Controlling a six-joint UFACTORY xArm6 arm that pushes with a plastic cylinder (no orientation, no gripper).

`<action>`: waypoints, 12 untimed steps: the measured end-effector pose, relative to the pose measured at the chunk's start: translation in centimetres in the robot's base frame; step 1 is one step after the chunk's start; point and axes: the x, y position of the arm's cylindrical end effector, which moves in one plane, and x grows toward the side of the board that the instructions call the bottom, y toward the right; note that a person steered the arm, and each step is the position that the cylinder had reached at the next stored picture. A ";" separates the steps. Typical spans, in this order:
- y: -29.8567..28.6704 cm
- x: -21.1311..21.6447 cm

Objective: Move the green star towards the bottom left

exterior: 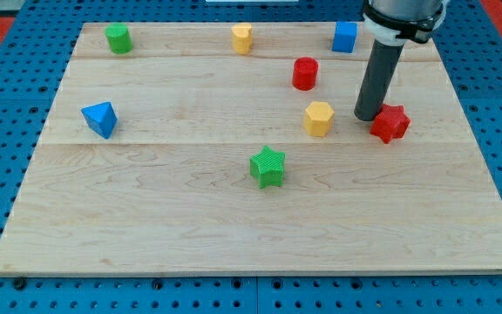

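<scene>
The green star (267, 166) lies on the wooden board (146, 218), a little right of the middle. My tip (368, 117) stands on the board at the view's right, up and to the right of the green star and well apart from it. The tip is next to the left side of the red star (391, 123), and the yellow hexagon block (319, 118) lies just to the tip's left.
A red cylinder (305, 73) is above the yellow hexagon. A blue cube (345, 37), a yellow block (242, 38) and a green cylinder (118, 38) line the top edge. A blue triangular block (100, 119) is at the left.
</scene>
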 end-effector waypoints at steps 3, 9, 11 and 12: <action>-1.0 -4.8; -6.3 7.3; -14.8 10.2; -17.2 10.2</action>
